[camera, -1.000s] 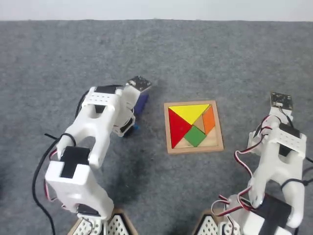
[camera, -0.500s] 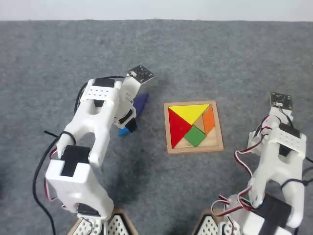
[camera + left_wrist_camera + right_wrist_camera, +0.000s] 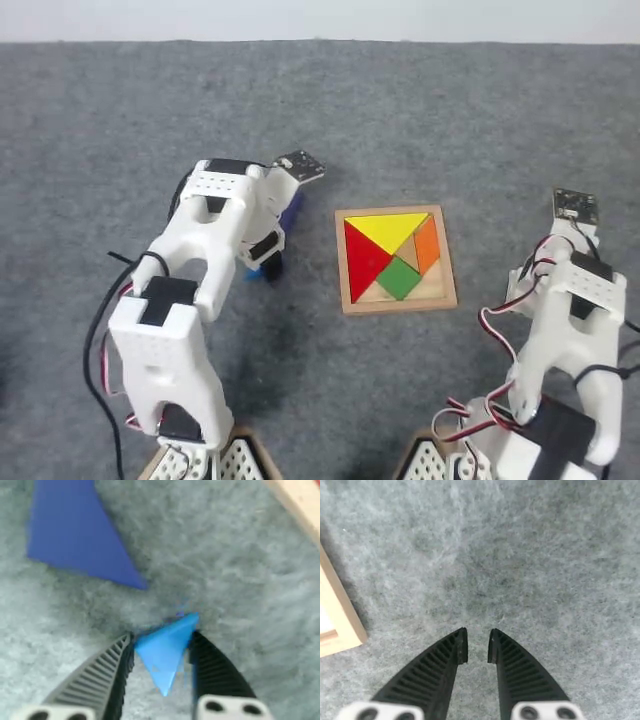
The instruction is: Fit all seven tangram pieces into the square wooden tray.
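The square wooden tray [image 3: 348, 300] lies mid-table with a yellow triangle [image 3: 385, 230], a red triangle [image 3: 362, 260], an orange piece [image 3: 428, 243] and a green square [image 3: 400, 280] in it. Left of the tray, a light blue triangle [image 3: 164, 652] stands on edge on the grey mat, and my left gripper [image 3: 160, 640] is closing on it. Just beyond it a dark blue triangle [image 3: 75, 535] lies flat. My right gripper [image 3: 477, 645] hovers over bare mat to the right of the tray, its fingers nearly together with nothing between them.
Grey felt covers the whole table. The tray's corner [image 3: 335, 625] lies close to my right gripper, and its edge [image 3: 300, 500] is a short way from the left one. The right arm [image 3: 570, 300] stands folded at the right.
My left arm has swung a little toward the tray, and its gripper has settled around the light blue triangle. The right arm has not moved.
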